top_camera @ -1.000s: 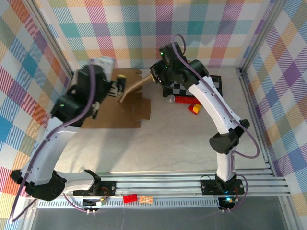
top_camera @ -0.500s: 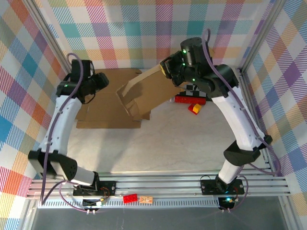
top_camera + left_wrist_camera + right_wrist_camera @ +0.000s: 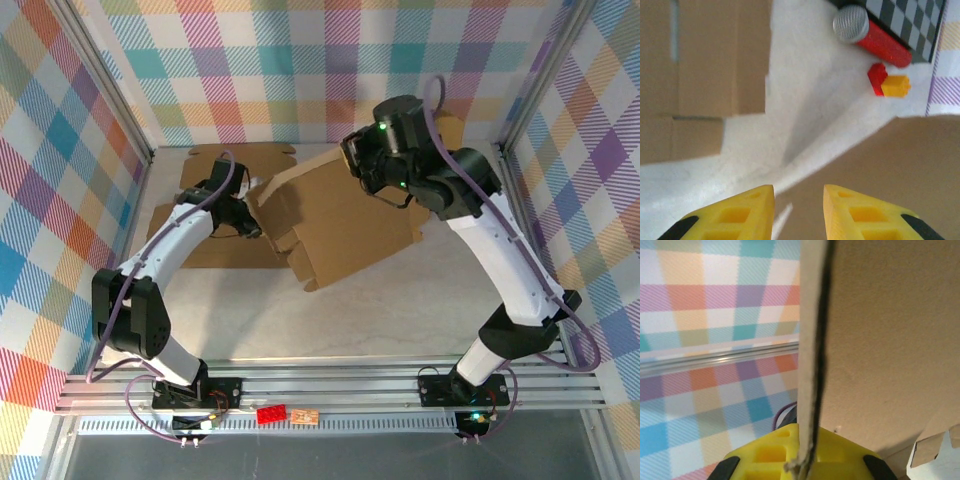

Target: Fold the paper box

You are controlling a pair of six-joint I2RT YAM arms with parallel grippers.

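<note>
Right wrist view: right gripper (image 3: 801,442) pinches the paper box (image 3: 885,340) edge tight. Left gripper (image 3: 798,200) stands partly apart, apparently empty, with a microphone (image 3: 851,23) at one o'clock.

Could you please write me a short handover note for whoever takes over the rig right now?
Right gripper: shut on the edge of the cardboard sheet, holding it tilted up over the table.
Left gripper: open, empty, low beside that sheet's left edge.
A second sheet lies flat at the rear left.
Done: one sheet lifted.
Left: all the folds; no box shape yet.
</note>
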